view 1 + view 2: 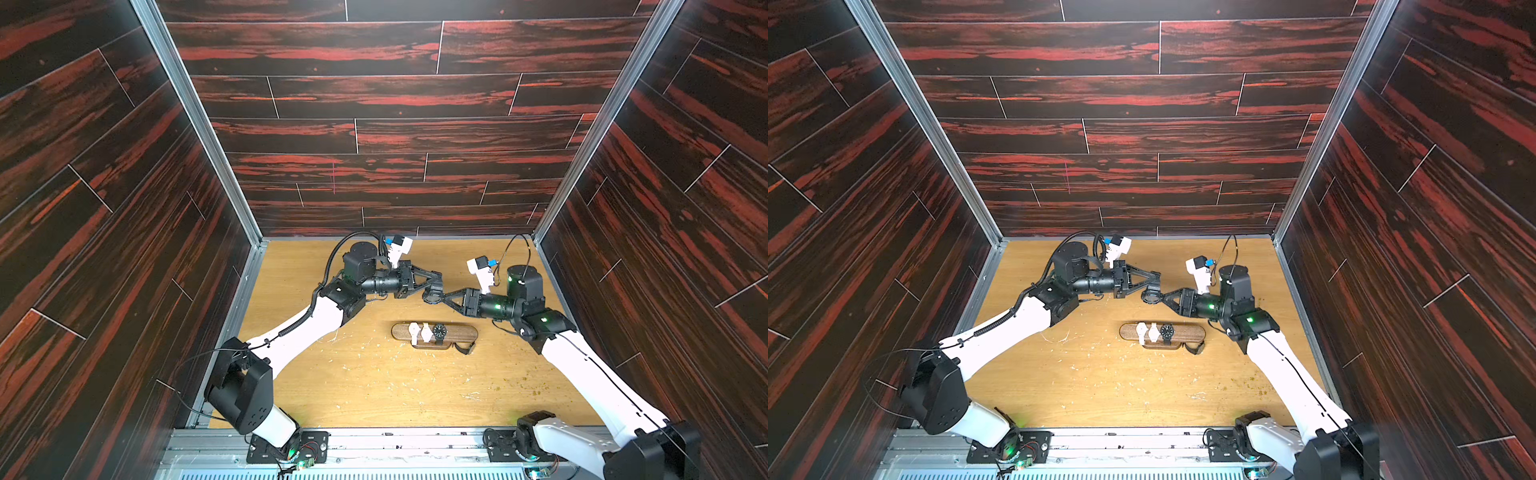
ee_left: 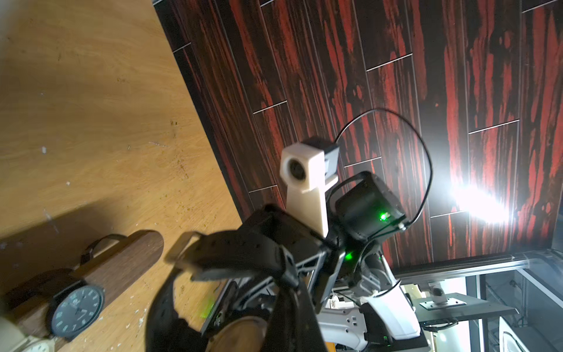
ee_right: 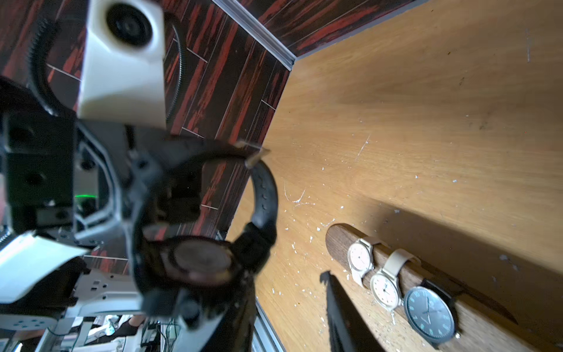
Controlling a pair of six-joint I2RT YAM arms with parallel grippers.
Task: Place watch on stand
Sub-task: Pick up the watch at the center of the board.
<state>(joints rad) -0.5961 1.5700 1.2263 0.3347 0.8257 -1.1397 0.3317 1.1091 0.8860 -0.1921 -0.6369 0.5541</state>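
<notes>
Scuffed tabletop (image 1: 374, 386) — dark plank walls (image 1: 395, 124)

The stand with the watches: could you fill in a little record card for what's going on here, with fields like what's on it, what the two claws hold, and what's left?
stand: dark wooden bar on the table
on stand: two white watches, one dark-faced watch
black watch: in the air behind the stand, between both grippers
left gripper: shut on its strap
right gripper: part open beside its case
left to do: black watch not yet on stand
</notes>
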